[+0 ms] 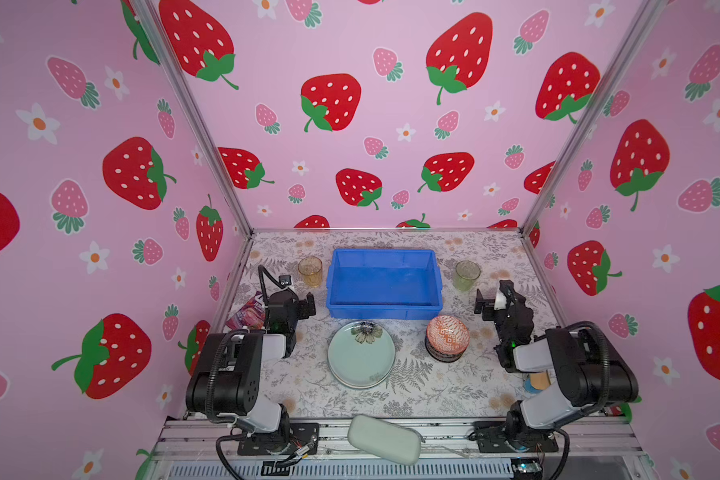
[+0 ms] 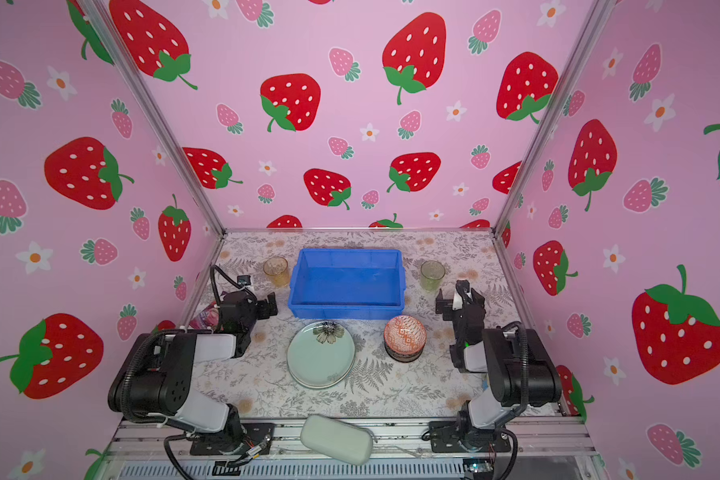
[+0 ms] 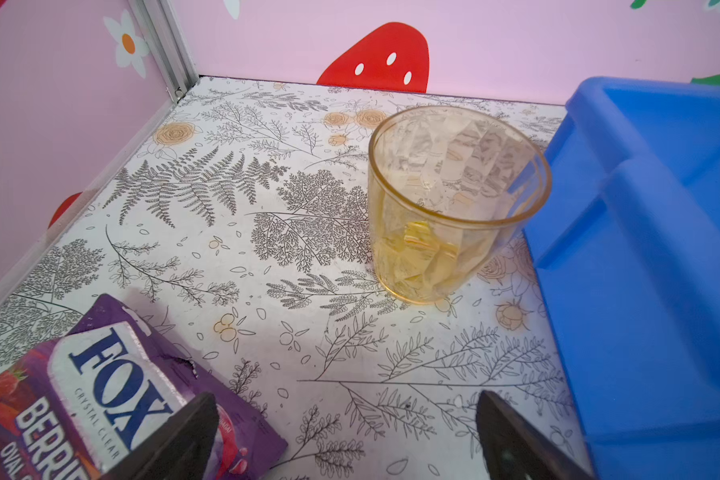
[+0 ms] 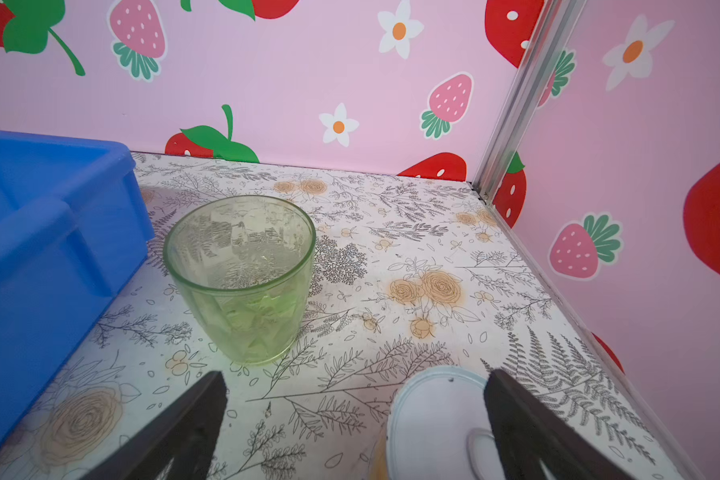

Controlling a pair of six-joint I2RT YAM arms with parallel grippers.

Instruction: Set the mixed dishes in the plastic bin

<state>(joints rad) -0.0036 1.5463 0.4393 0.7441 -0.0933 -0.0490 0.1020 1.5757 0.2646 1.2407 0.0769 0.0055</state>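
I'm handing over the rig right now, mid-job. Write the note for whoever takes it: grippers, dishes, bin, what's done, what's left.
Left gripper: open, empty, facing the upright amber tumbler, which stands left of the blue bin.
Right gripper: open, empty, facing the upright green tumbler, which stands right of the bin.
In front of the bin: pale green floral plate topping a plate stack; orange bowl topping a bowl stack.
Done: nothing; the bin holds no dishes.
Left: both tumblers, plates, bowls.
Leave the purple candy bag and the grey-green pouch.
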